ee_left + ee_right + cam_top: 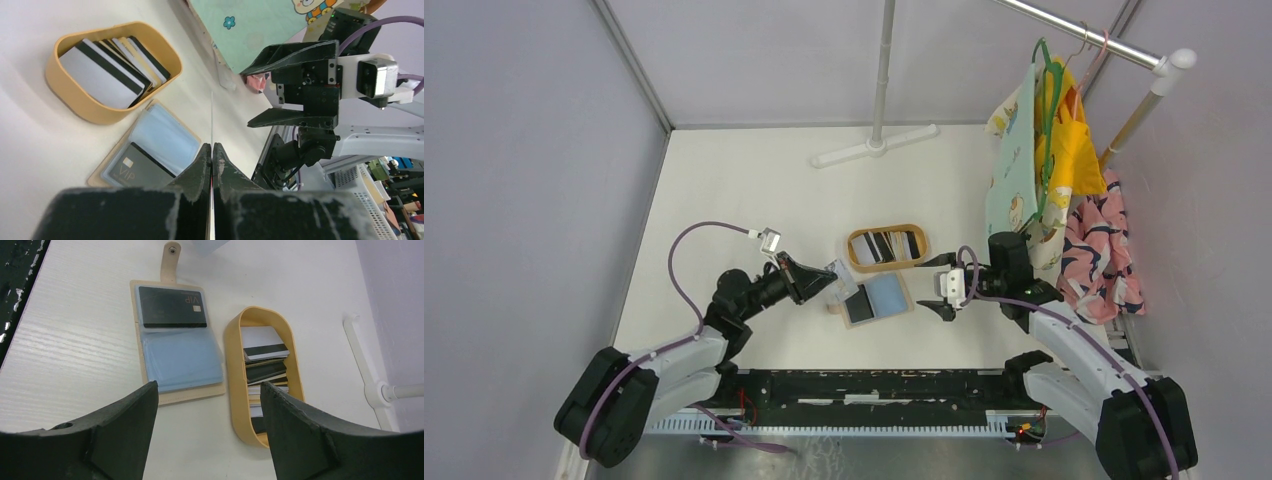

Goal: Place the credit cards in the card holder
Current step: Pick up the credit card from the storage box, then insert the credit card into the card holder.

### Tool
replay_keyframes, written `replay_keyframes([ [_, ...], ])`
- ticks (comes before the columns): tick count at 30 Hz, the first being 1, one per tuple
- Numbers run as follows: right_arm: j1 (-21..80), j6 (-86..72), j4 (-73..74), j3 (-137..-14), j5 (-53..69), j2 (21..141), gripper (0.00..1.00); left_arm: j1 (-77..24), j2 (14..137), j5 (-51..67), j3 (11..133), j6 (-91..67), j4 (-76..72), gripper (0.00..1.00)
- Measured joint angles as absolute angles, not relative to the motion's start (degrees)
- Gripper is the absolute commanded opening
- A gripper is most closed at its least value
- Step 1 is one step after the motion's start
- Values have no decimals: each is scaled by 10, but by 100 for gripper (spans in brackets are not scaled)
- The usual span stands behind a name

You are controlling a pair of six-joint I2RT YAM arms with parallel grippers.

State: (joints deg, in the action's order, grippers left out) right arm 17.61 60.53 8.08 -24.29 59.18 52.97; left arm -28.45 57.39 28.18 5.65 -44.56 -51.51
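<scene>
Tilt matters: left claw, pinching thin pale card, should level it toward tan folding wallet; right claw gapes.

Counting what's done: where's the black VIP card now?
The black VIP card sits sleeved in the open card holder, in its left half by the snap strap; the oval wooden tray lies alongside, table centre in the top view.

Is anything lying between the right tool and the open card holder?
No. Only bare white table separates the right tool from the card holder. This shows between the spread fingers in the right wrist view, and the top external view agrees.
</scene>
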Motion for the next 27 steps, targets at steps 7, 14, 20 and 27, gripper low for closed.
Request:
replay_keyframes([
  [7,176,633,87,-243,580,559,79,-329,577,225,56,-440,-531,2],
  [14,203,688,113,-242,552,604,77,-377,645,177,53,-431,-565,2],
  [20,238,739,147,-243,515,623,77,-408,717,166,53,-430,-597,2],
  [27,239,765,145,-242,473,605,76,-438,711,149,91,-429,-571,2],
])
